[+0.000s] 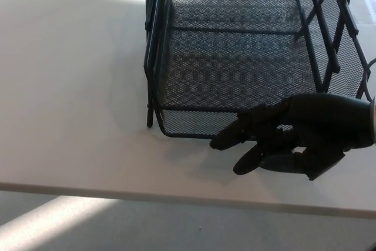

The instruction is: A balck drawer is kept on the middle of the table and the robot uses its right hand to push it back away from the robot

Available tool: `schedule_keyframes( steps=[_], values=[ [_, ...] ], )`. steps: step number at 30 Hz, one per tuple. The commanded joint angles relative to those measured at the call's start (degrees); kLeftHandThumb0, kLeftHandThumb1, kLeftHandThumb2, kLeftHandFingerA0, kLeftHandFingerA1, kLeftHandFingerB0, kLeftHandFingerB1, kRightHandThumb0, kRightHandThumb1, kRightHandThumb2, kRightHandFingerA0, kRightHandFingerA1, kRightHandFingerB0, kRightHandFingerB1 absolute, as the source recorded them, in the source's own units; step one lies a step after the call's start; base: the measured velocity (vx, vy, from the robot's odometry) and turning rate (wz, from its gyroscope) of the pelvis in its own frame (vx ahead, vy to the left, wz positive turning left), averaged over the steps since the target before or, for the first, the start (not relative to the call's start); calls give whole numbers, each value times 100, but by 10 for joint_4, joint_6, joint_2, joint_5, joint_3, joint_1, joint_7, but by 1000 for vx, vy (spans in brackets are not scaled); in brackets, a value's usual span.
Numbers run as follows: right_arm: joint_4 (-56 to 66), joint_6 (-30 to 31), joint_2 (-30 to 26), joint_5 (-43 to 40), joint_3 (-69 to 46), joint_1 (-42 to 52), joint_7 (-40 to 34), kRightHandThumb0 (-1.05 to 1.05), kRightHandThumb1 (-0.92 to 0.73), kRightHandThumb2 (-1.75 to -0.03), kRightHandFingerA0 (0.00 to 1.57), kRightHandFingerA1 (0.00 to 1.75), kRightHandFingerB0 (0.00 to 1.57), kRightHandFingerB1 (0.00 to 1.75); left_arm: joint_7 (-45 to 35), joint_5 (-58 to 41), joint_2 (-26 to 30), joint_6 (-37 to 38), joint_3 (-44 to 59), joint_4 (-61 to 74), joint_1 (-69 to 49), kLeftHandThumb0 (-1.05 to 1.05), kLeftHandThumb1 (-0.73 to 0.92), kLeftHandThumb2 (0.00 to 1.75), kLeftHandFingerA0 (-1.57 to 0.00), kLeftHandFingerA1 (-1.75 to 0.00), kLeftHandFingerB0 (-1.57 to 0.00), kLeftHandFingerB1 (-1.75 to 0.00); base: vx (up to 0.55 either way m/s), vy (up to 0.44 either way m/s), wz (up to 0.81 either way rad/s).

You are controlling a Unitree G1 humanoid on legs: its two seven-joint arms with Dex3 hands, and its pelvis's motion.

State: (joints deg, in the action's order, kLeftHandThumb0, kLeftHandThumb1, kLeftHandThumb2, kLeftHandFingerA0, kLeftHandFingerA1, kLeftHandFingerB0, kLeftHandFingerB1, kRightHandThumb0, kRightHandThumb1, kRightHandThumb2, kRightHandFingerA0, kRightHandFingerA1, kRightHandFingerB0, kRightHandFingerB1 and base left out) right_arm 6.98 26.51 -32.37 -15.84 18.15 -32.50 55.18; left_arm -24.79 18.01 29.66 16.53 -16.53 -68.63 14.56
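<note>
A black wire-mesh drawer (229,69) sits in its black mesh frame (343,33) on the white table (70,98), its front edge nearly level with the frame's front legs. My right hand (294,133) comes in from the right, fingers spread and pointing left, pressed flat against the drawer's front wall. It holds nothing. The hand hides the right part of the drawer front. My left hand does not show.
The table's near edge (147,194) runs across the picture just below my hand, with grey floor (117,227) beneath it. Bright sunlight falls on the table at upper left and on the floor at lower left.
</note>
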Motion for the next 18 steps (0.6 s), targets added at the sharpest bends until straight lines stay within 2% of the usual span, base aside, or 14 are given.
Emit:
schedule_keyframes(
  steps=[1,18],
  values=[
    [-23,-10,3,18,0,-22,9,-55,-77,-63,36,37,29,32,-2,6,10,3,2,-2,-4,-56,72,62,-46,-38,-30,-32,0,0,0],
    [-83,-13,3,28,-17,-75,31,-55,-76,-62,36,37,29,32,3,10,9,0,-1,-3,-3,-56,72,63,-45,-37,-30,-32,0,0,0]
  ],
)
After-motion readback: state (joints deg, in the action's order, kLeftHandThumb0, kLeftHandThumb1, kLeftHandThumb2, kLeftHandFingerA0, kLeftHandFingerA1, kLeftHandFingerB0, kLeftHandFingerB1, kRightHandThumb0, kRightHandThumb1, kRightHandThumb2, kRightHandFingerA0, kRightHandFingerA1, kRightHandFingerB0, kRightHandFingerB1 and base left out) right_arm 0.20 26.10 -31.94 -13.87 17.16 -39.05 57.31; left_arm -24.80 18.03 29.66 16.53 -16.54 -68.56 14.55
